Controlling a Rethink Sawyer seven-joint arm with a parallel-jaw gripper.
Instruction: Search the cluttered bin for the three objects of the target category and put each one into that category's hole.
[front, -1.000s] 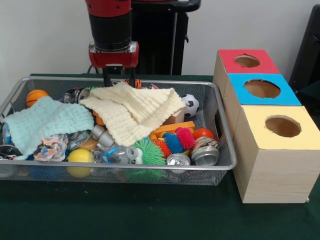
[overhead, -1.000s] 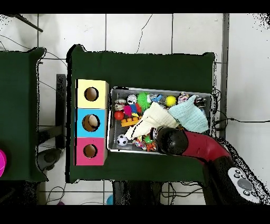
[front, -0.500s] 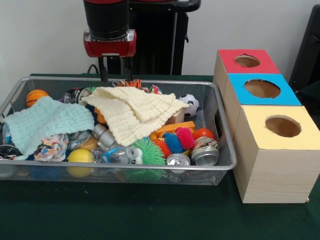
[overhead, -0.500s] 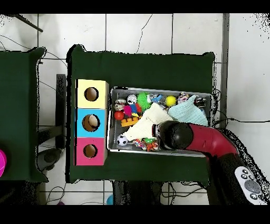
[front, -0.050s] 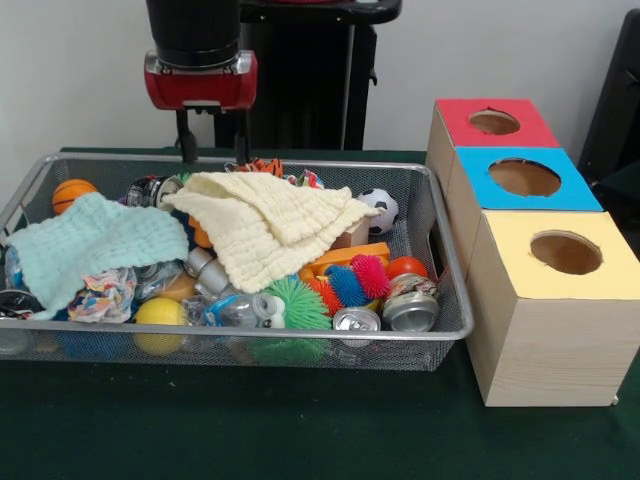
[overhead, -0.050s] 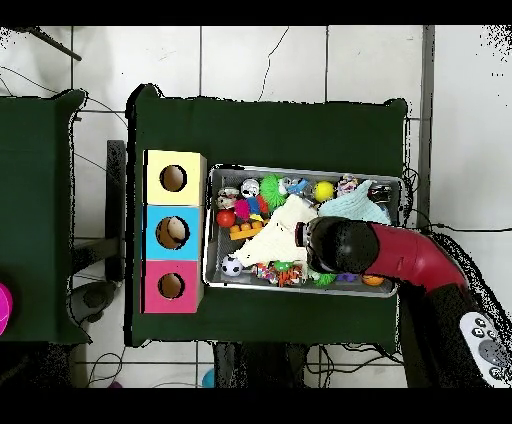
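Above the middle of the wire mesh bin (front, -0.050s: 445, 262), the gripper (front, -0.050s: 212, 150) is hanging empty with its two dark fingers (front, -0.050s: 184, 148) spread apart. Under it, inside the bin, a cream waffle cloth (front, -0.050s: 270, 222) is lying rumpled over the middle of the clutter, and a pale mint cloth (front, -0.050s: 92, 243) is draping over the end away from the boxes. Around them are showing a small basketball (front, -0.050s: 72, 192), a soccer ball (front, -0.050s: 381, 209), a yellow ball (front, -0.050s: 159, 312), a green spiky ball (front, -0.050s: 295, 301) and crushed cans (front, -0.050s: 410, 309). Beside the bin, three wooden boxes are standing in a row, topped red (front, -0.050s: 493, 122), blue (front, -0.050s: 524, 178) and yellow (front, -0.050s: 565, 252), each with a round hole. Everything is resting on a dark green tablecloth (front, -0.050s: 300, 430); the floor (overhead, -0.050s: 260, 60) is showing pale tiles.
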